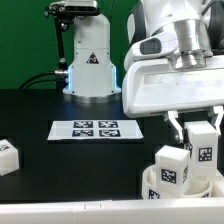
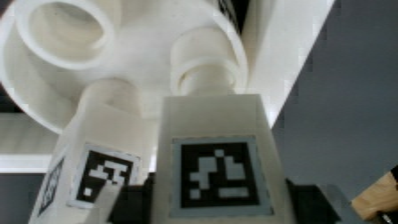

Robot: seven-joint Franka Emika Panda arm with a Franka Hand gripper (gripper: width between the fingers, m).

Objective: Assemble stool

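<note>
Observed from the exterior view: the gripper (image 1: 197,135) hangs over the exterior view's lower right corner of the black table (image 1: 60,175). Its two fingers stand on either side of an upright white leg (image 1: 203,145), and the jaws look closed on that leg's sides. The picture is too coarse to confirm contact on the side towards the exterior view's left.

The gripped leg stands in the round seat (image 1: 152,186), which lies on the table at the bottom edge, partly cut off by the frame. A second leg (image 1: 172,167) stands upright in the same seat, just beside the gripped one on the exterior view's left, with its marker tag facing the camera.

Seen in this view only:
- A third leg (image 1: 7,157) lies loose at the exterior view's far left, well apart from the seat.
- The marker board (image 1: 95,128) lies flat mid-table.
- The arm's base (image 1: 90,60) stands behind the marker board.

The wrist view looks down along the gripped leg (image 2: 222,165), whose tagged face fills the centre. The second leg (image 2: 98,165) stands close beside it. Only this view shows both legs' narrower necks meeting the hollow inside of the seat (image 2: 71,40). Whether the necks are fully seated cannot be told. The dark fingertips are in shot here at the bottom, on either side of the gripped leg.
</note>
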